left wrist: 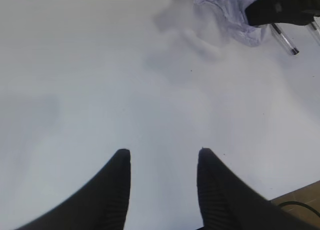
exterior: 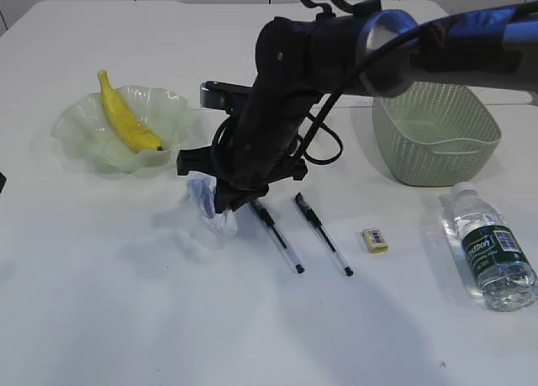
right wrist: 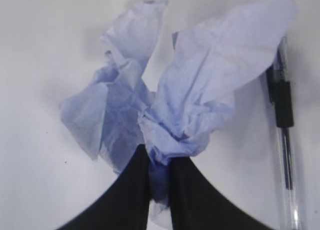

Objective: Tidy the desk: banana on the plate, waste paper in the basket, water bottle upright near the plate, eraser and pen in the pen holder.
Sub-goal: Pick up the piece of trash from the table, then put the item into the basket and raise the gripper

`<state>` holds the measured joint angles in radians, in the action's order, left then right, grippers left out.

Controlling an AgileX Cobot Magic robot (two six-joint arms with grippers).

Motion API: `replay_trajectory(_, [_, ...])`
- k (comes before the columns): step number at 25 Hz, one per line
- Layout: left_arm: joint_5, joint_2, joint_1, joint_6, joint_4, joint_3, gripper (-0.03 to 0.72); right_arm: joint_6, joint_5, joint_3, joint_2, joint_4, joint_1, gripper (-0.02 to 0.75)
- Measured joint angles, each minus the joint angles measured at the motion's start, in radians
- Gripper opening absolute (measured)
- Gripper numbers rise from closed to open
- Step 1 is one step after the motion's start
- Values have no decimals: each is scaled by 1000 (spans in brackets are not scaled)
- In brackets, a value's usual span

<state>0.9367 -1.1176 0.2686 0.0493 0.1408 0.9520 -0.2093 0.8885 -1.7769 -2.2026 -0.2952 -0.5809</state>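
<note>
My right gripper (right wrist: 160, 157) is shut on the crumpled pale blue waste paper (right wrist: 200, 79), which bulges out past the fingertips. In the exterior view the right arm reaches across the middle and the paper (exterior: 204, 203) shows just under it at the table. A yellow banana (exterior: 126, 117) lies on the green wavy plate (exterior: 172, 108). Two pens (exterior: 277, 239) (exterior: 324, 235) lie side by side, one right beside the paper (right wrist: 284, 115). The yellow eraser (exterior: 375, 240) lies to their right. The water bottle (exterior: 492, 247) lies on its side. My left gripper (left wrist: 162, 157) is open over bare table. No pen holder is in view.
The pale green woven basket (exterior: 483, 121) stands at the back right, behind the bottle. The white table's near edge and a brown floor corner (left wrist: 300, 192) show by my left gripper.
</note>
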Motion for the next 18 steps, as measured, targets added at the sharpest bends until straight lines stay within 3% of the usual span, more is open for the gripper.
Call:
replay_trajectory(9, [-3,0,0,0,0,0,306,9,63,0,98,90,42,74])
replay_trajectory(18, [-3,0,0,0,0,0,306,39,80,0,214,109,238,74])
